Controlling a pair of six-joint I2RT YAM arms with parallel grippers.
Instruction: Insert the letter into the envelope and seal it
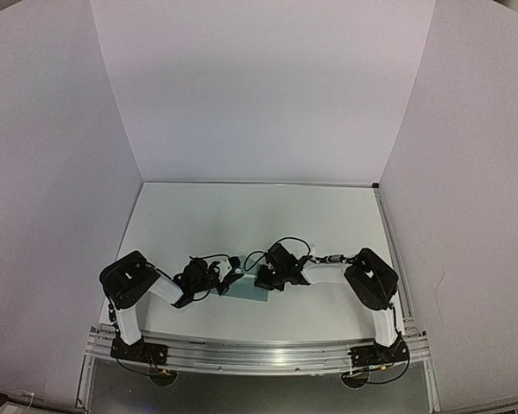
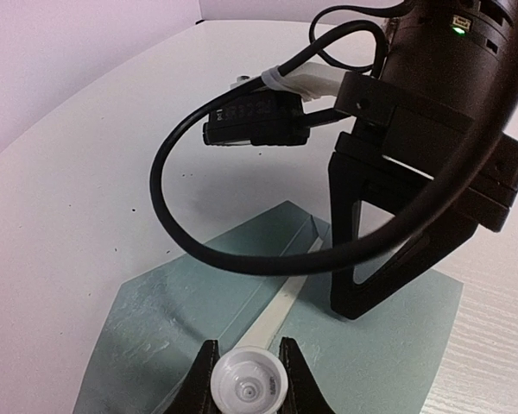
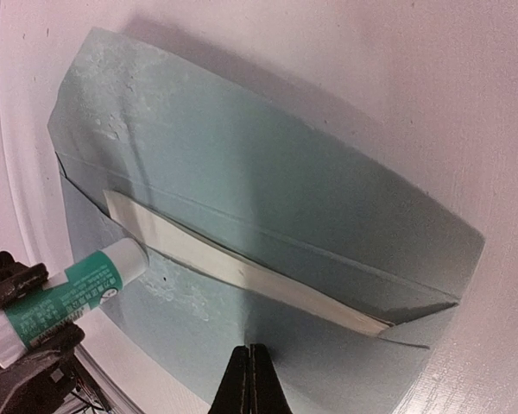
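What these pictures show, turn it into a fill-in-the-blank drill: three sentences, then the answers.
1. The left gripper is shut on a white tube with a ____ label.
2. The right gripper has its jaws ____.
3. A pale strip of the letter shows from the ____ of the envelope.
Missing words: green; shut; pocket.
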